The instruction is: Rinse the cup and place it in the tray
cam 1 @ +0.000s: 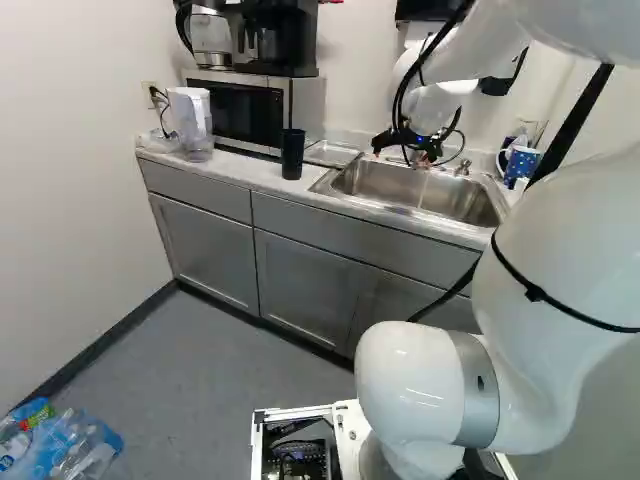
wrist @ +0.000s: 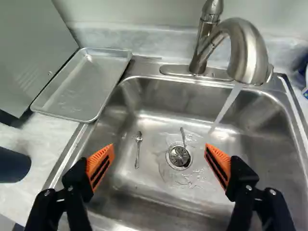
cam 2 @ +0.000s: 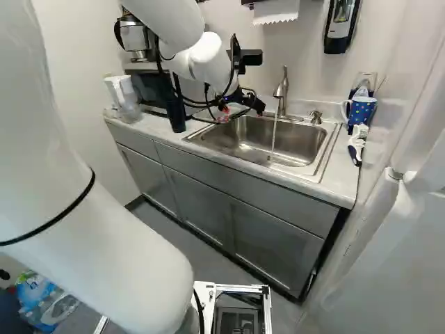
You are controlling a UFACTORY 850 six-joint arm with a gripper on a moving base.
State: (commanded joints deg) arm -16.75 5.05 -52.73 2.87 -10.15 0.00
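Above the sink, my gripper (cam 1: 424, 152) hangs over the basin. In the wrist view the gripper (wrist: 159, 156) is open, its orange pads wide apart and nothing between them. A black cup (cam 1: 292, 154) stands upright on the counter between microwave and sink; the wrist view shows part of the cup (wrist: 13, 165) outside the fingers. The shallow metal tray (wrist: 79, 89) lies beside the basin, near the cup and overlapping the sink's edge. Water (wrist: 225, 109) runs from the faucet (wrist: 247, 50) into the sink (wrist: 144, 103).
Two spoons, one spoon (wrist: 138, 147) and another reaching into the drain (wrist: 178, 156), lie in the basin. A dotted blue mug (cam 2: 361, 111) and a brush (cam 2: 357, 145) are right of the sink. The microwave (cam 1: 245, 108), with a coffee maker on top, and a pitcher (cam 1: 190, 120) stand left.
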